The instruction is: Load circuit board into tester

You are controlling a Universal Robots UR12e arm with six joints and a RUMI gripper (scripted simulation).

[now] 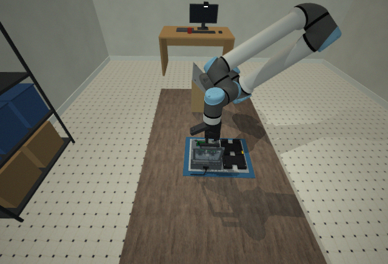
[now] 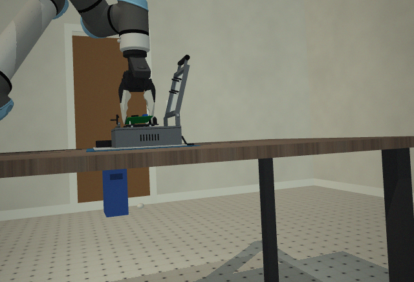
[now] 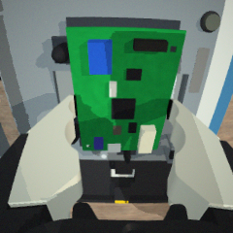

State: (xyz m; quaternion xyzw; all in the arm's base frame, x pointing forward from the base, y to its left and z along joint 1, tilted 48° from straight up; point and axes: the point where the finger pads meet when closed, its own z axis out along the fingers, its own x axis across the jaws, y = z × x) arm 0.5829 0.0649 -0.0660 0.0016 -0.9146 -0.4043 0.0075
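The green circuit board (image 1: 200, 141) (image 2: 138, 119) (image 3: 160, 92) is component side up above the tester (image 1: 204, 165) (image 2: 133, 136). It looks tilted, its end at the top of the wrist view higher. My gripper (image 2: 138, 119) (image 3: 121, 98) has its fingertips against the board's two long edges and is shut on it. The white connector (image 3: 147, 139) is at the board's lower right in the wrist view. A round black knob (image 3: 60, 52) stands left of the board's upper end. The lid (image 2: 181, 95) stands open. The two pins and the board's holes cannot be made out.
Black tray parts (image 1: 230, 145) (image 3: 97, 184) lie beside the tester on a blue mat (image 1: 186, 161). A black cable (image 1: 197, 174) leaves the tester's lid side. A small black clamp-like part (image 2: 117, 119) rises on the side away from the lid. A metallic knob (image 3: 210, 21) is at the upper right.
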